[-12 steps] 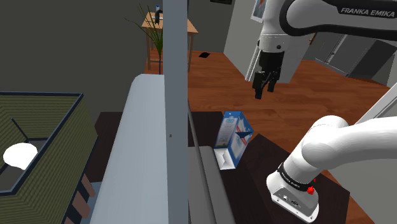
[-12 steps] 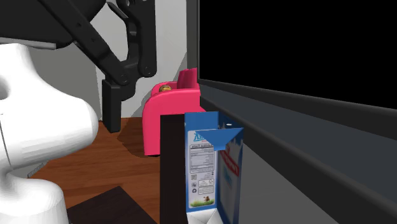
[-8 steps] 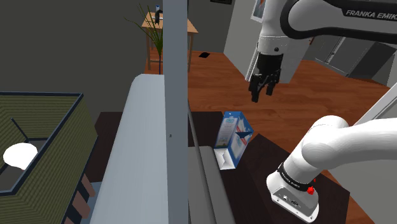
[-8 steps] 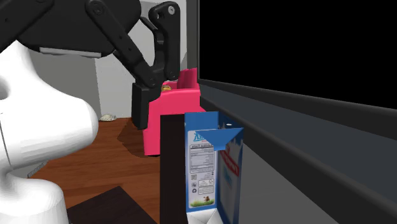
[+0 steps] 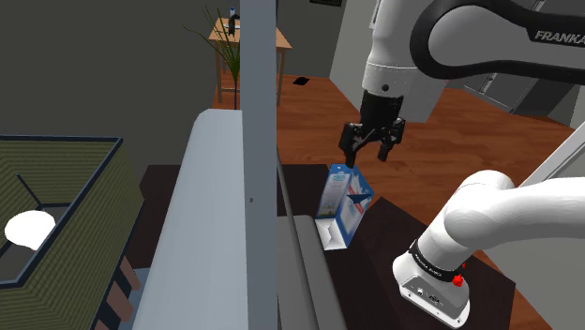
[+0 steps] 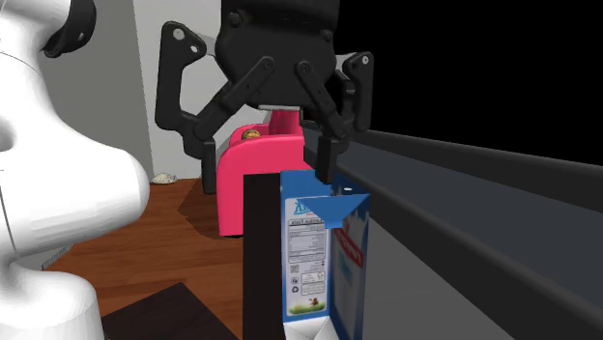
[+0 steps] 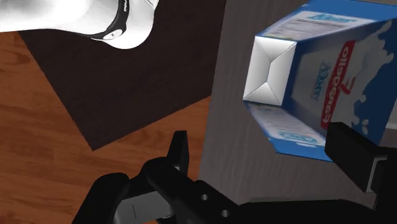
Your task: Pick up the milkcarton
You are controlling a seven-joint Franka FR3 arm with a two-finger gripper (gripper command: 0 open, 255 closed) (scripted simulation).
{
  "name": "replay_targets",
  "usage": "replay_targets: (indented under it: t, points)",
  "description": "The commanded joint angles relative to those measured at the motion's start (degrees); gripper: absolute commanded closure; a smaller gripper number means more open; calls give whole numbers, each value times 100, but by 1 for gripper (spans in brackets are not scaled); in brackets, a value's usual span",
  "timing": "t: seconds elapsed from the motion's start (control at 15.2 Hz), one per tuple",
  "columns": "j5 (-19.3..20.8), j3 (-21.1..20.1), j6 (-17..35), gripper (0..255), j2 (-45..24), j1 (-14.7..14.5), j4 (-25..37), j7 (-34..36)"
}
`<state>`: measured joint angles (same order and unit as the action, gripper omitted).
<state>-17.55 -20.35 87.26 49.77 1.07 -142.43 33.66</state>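
Hand point(image 5: 367, 157) hovers, spread wide, just above milkcarton point(image 5: 342, 204).

Shoulder view: illumination is dim and even. The wooden table at the back renders as the brightest warm surface, and the grey wall point(image 5: 112, 66) at the view's left is dark. The white arm point(image 5: 497, 211) carries soft shading, lighter on top and greyer underneath.

Second exterior view: a pure black area point(image 6: 464, 68) occupies the upper right, and the arm reads bright beside it.

Wrist view: the milk carton point(image 7: 318, 76) shows a white end panel graded to grey on one side.
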Motion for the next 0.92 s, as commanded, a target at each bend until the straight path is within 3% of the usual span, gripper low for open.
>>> replay_targets:
  t: [0.0,0.13,0.73,0.79,0.86]
  points:
    - [-291,-390,235,0,-104,55,62,602]
    - [-507,-740,432,0,-218,134,166,1112]
    - [-680,-933,982,0,-207,74,-394,1053]
    - [-676,-928,987,255,-207,77,-401,1045]
    - [-678,-928,982,255,-200,74,-401,1048]
